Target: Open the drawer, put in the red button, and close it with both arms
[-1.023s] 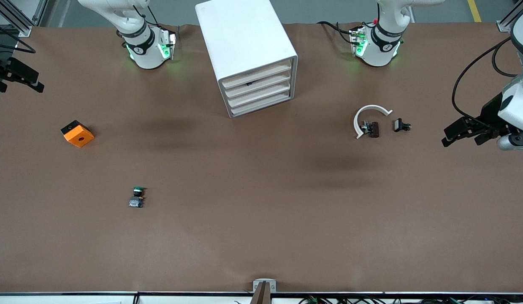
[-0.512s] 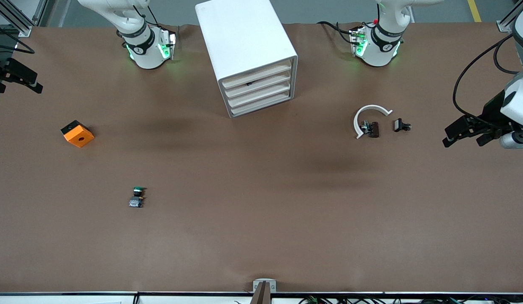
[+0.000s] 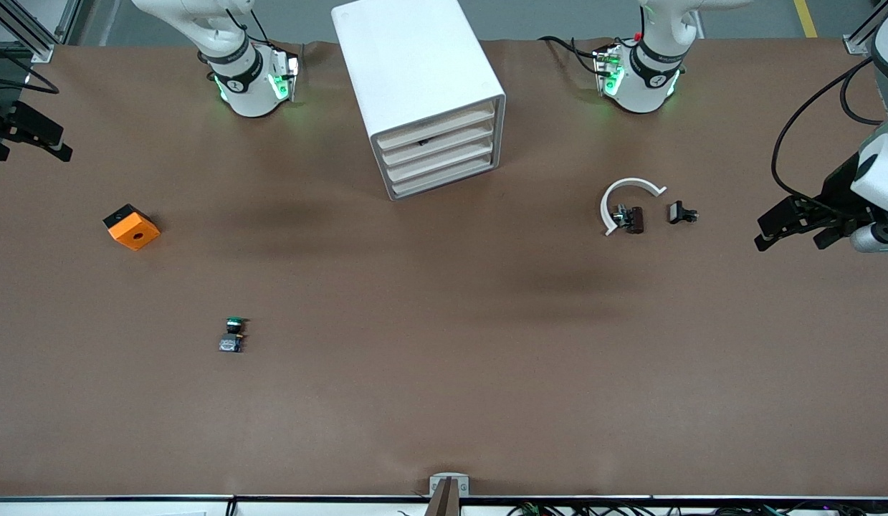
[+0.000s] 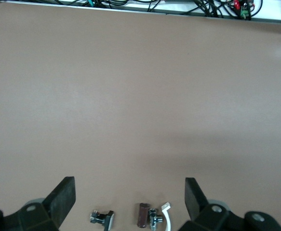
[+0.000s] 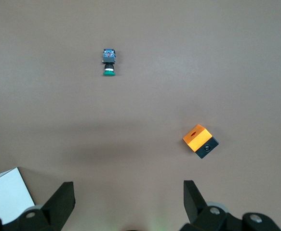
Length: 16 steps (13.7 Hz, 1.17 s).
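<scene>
Red button: none of the views lets me tell where it is; the only pushbutton in sight has a green cap.

Left gripper (image 3: 789, 240) hangs in the air over the left arm's end of the table (image 3: 444, 401), its two black fingers spread wide apart and holding nothing. Its wrist view shows the same gripper (image 4: 129, 183) over bare brown tabletop. Close by on the table sits a small cluster. It is made up of a white curved arc piece (image 3: 623, 195), a dark brown cylinder part (image 3: 633, 219) touching the arc's inner side, and a small black part (image 3: 681, 213) just beside them toward the left arm's end.

Right gripper (image 3: 34, 140) hangs over the right arm's end of the table, fingers also spread apart and empty. Its wrist view shows that gripper (image 5: 129, 185) above an orange block (image 5: 200, 141) with a black side. The green-capped button (image 5: 109, 61) lies on its side, well apart from the block. In the front view the green-capped button is nearer to the camera than the orange block.

Between the two arm bases stands a white drawer cabinet (image 3: 415, 64), turned at an angle. Its four drawers all look pushed in.
</scene>
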Tool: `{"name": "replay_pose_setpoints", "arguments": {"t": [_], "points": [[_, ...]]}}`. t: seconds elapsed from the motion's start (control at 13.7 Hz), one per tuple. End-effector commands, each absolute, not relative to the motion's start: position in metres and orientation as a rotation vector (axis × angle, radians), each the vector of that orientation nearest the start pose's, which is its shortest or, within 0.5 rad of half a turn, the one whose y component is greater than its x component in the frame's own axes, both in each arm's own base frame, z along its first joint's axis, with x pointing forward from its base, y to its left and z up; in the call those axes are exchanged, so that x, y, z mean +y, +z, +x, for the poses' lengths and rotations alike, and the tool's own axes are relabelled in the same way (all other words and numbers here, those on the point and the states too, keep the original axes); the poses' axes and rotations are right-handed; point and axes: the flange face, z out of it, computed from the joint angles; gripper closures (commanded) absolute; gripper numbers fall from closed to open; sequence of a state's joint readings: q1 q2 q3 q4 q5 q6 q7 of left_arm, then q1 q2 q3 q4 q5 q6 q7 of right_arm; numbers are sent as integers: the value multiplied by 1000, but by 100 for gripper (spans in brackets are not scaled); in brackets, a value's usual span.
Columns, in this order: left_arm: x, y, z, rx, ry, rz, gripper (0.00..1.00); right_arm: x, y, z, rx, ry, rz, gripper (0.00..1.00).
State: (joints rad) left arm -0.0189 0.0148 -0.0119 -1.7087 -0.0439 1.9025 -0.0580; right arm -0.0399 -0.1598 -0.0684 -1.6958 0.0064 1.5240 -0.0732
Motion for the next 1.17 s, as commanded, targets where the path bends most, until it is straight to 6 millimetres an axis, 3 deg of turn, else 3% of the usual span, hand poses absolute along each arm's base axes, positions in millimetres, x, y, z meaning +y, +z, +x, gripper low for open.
{"name": "replay_pose_setpoints", "arguments": {"t": [0.0, 0.44, 1.1], "points": [[-26, 603, 579, -34, -270, -3148, 0, -58, 644, 494, 48, 3, -3112, 0], [-21, 633, 576, -55, -282, -3149, 0, -63, 640, 492, 60, 15, -3113, 0], [-24, 627, 573, -91, -209, -3164, 0, -70, 644, 492, 79, 7, -3119, 0]]}}
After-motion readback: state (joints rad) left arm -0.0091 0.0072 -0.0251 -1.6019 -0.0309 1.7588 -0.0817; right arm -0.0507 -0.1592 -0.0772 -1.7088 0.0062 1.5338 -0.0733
